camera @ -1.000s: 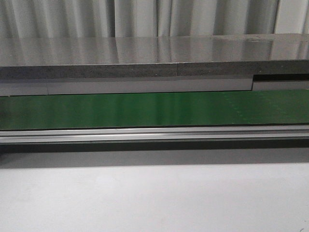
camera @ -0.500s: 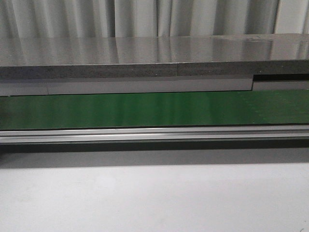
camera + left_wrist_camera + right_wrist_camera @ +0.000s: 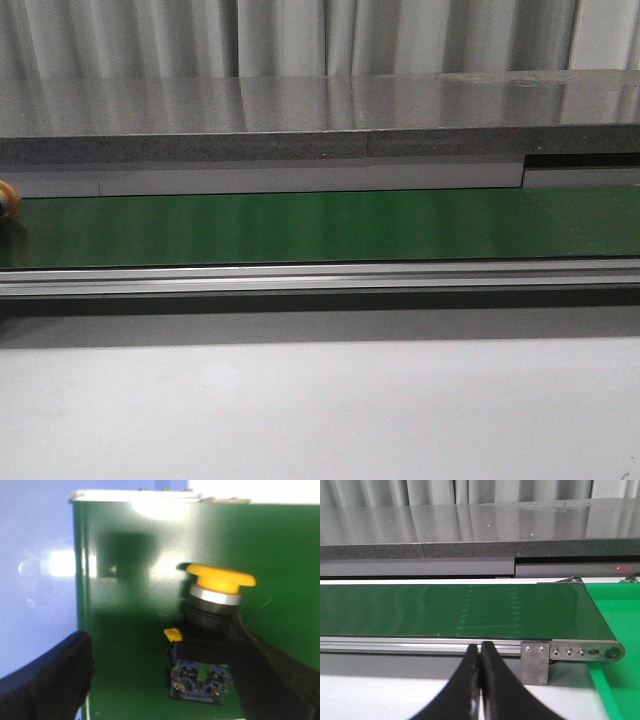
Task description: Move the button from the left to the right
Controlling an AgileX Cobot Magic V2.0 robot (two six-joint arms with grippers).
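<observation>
Yellow-headed button (image 3: 207, 645) on its side on belt (image 3: 130, 605)

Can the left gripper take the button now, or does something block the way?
Probably yes. The left gripper is open, and the button lies on the green belt between its fingers, close to one of them. Nothing lies between.

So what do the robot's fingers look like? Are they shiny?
Not shiny. The left gripper has wide, matte black fingers, blurry up close. The right gripper has two slim black fingers tapering to points. No cables or markings show on either.
</observation>
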